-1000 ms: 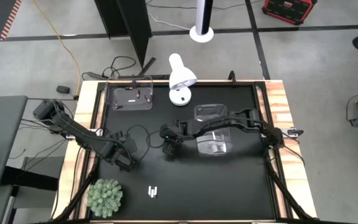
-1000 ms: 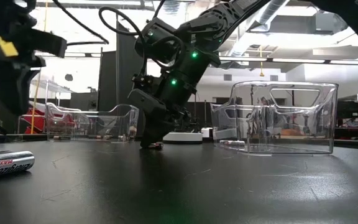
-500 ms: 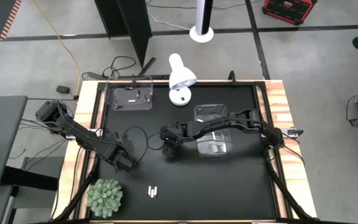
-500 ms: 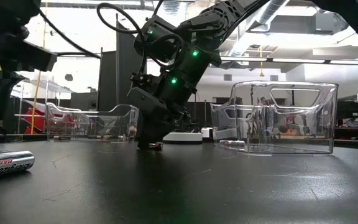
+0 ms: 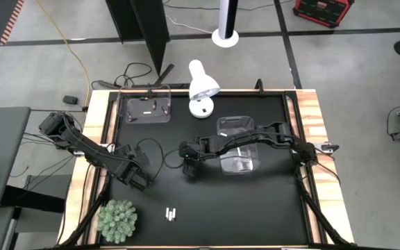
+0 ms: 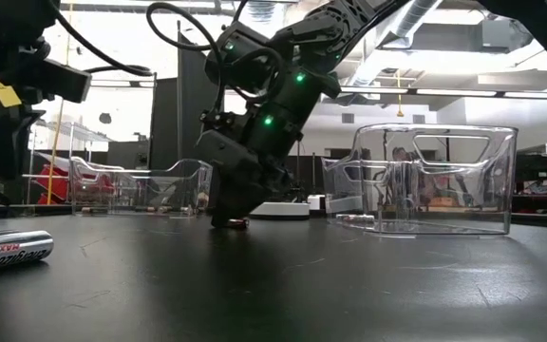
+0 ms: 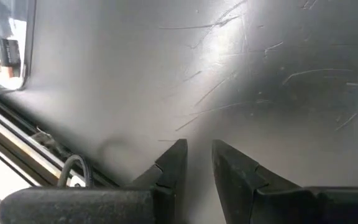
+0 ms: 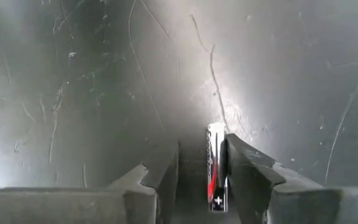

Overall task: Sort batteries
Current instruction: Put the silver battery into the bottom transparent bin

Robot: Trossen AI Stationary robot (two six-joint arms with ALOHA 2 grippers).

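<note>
- One battery [image 8: 215, 168], silver with a dark and red band, lay on the black surface [image 5: 255, 208] between the fingers of the right claw [image 8: 202, 177], hugging one finger with a gap to the other; the jaws stood apart, so it looked not yet gripped.
- That claw sat near the surface's middle, just beside the nearer clear bin [image 5: 237, 144], which appeared to hold at least one pale battery.
- The far clear bin [image 5: 144, 107] at the back left corner held a few small batteries, so some sorting seemed done.
- Two more batteries [image 5: 171, 214] lay loose near the front edge, beside a green plant [image 5: 117, 219].
- The left claw [image 7: 198, 163] hovered empty over bare surface at the left, its fingers slightly parted.
</note>
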